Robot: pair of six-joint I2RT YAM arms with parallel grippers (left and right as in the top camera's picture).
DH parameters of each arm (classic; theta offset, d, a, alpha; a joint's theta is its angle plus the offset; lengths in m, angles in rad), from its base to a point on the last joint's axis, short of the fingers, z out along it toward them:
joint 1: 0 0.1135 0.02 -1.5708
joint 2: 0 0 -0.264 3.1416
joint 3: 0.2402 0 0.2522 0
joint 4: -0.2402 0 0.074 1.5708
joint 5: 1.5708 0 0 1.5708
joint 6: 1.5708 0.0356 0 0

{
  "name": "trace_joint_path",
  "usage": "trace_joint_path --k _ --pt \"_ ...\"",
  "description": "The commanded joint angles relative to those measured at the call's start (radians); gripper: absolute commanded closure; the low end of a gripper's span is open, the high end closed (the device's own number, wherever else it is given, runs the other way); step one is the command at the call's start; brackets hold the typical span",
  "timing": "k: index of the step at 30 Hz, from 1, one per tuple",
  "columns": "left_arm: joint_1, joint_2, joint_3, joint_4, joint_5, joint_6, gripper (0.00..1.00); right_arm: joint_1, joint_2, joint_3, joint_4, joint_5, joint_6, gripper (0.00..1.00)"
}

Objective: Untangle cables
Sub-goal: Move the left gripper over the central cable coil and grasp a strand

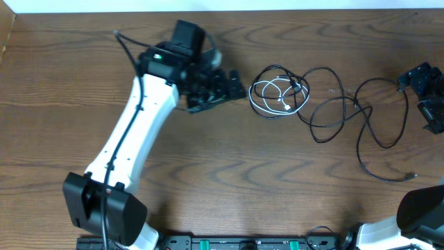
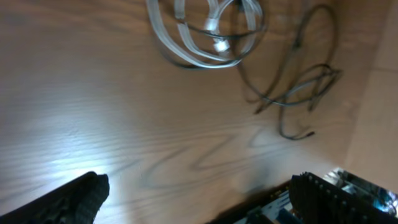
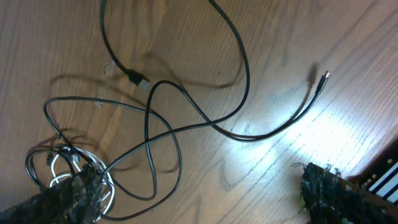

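Two edges of the brown wood-grain table (image 1: 62,139) show from overhead: the left one at the upper left corner and the far one along the top. We see broad bare wood along the near side, below the cords. The white left arm (image 1: 132,132) slants up from the near left. Its black left gripper (image 1: 237,89) points right with its jaws spread wide, holding nothing, just beside the tangle but apart from it. The thin white cable (image 1: 277,97) lies in a loose coil mid-table, nearer the far edge. The thin black cables (image 1: 333,114) cross it and loop away to the right, and one plug end (image 1: 415,176) rests toward the near right. At the far right, the black right gripper (image 1: 422,96) also stands wide apart, touching nothing, near the outermost black loop.
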Motion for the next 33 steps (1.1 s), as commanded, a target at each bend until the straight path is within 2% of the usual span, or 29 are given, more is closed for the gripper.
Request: trace_joint_path --k 1,4,9,11,17,21,28,33 --pt "-0.089 0.025 -0.005 0.035 -0.122 -0.211 0.02 0.001 -0.001 -0.004 -0.002 0.002 0.014 0.01" --pt "-0.157 0.054 -0.005 0.083 -0.235 -0.368 0.02 0.001 -0.001 -0.004 -0.002 0.002 0.014 0.01" --pt "-0.243 0.157 -0.005 0.252 -0.233 -0.428 0.02 0.001 -0.001 -0.004 -0.001 0.002 0.014 0.01" --pt "-0.255 0.213 -0.005 0.315 -0.229 -0.487 0.02 0.001 -0.001 -0.004 0.000 0.002 0.014 0.01" --pt "-0.267 0.368 -0.005 0.582 -0.042 -0.705 0.05 0.001 -0.001 -0.004 0.000 0.002 0.014 0.01" --pt "-0.312 0.439 -0.004 0.740 -0.021 -0.858 0.12 0.001 -0.001 -0.004 0.000 0.002 0.014 0.01" --pt "-0.376 0.449 -0.004 0.741 -0.115 -0.874 0.18 0.001 -0.001 -0.004 0.000 0.002 0.014 0.01" --pt "-0.407 0.449 -0.004 0.600 -0.254 -0.905 0.20 0.001 -0.001 -0.004 0.000 0.002 0.014 0.01"
